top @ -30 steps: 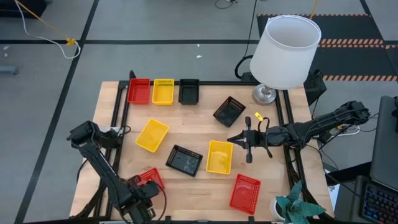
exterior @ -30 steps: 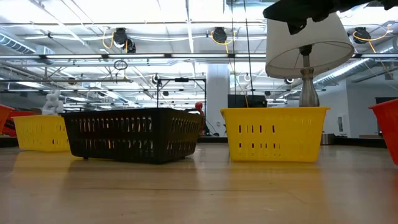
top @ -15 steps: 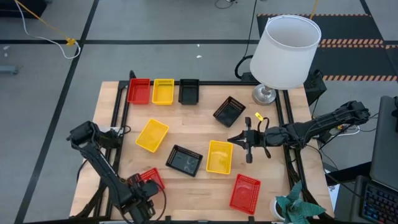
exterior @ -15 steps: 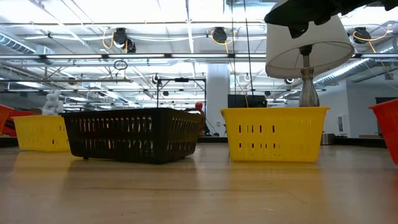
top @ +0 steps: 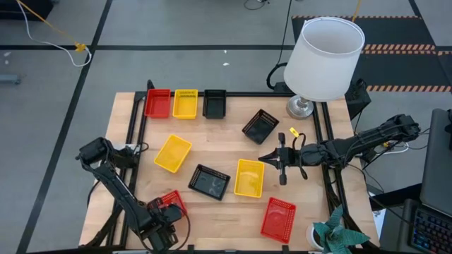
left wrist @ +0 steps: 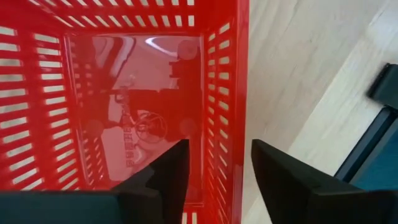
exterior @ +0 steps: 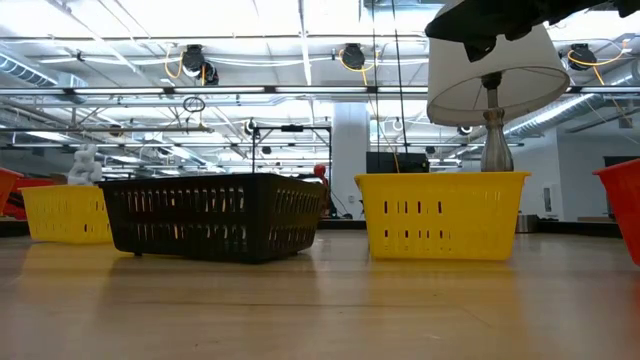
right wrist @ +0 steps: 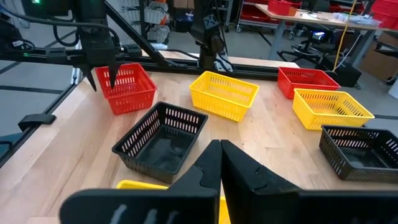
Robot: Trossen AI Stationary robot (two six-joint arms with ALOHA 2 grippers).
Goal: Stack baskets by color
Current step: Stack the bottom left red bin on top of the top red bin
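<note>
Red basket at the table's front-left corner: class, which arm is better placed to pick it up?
Left. The left tool straddles the red basket's wall, fingers open. The right tool, shut, hovers above the yellow basket.

- A robotics lab or workshop in a large open hall; exposed ceiling pipes and strip lights (exterior: 200, 25) overhead
- Grey floor (top: 176, 28) with black tape lines and hazard striping
- Workbenches (right wrist: 311, 18), office chairs and red bins in the background; cables trail about
</note>
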